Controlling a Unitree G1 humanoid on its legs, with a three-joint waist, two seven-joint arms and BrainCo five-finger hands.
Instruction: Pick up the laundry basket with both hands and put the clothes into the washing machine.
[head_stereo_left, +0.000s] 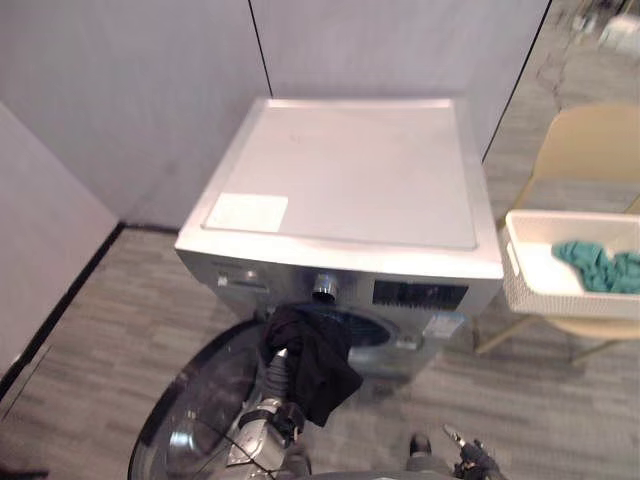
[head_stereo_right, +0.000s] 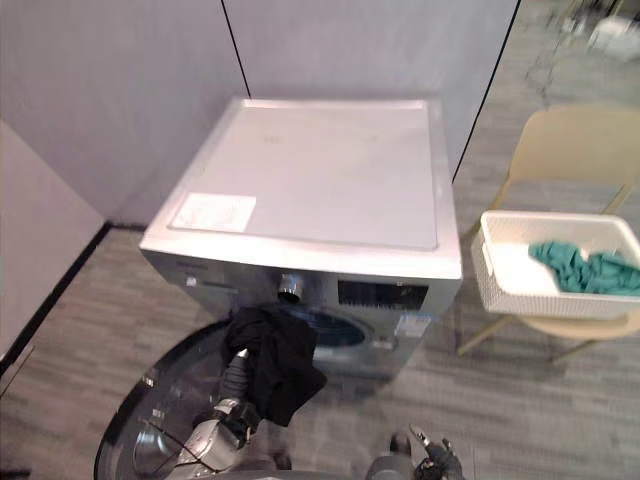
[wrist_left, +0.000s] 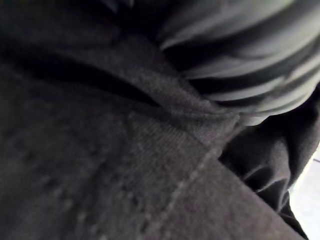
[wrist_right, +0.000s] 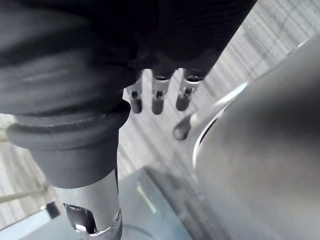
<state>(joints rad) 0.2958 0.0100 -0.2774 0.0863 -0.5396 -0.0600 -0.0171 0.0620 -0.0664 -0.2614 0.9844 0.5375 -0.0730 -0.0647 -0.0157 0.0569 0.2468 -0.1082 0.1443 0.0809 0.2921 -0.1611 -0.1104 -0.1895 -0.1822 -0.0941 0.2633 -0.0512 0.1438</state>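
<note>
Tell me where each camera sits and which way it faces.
Left eye: head, looking down on the washer; right hand at bottom edge.
Right eye: beside it, sharing washer, basket, black cloth.
Left wrist: pressed against the black cloth; ribbed cover of the left hand.
Right wrist: along the open right hand toward the floor.

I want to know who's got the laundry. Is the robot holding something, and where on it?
A black cloth hangs draped over the left hand, bunched near its top; the exact grip is hidden. The right hand holds nothing.
</note>
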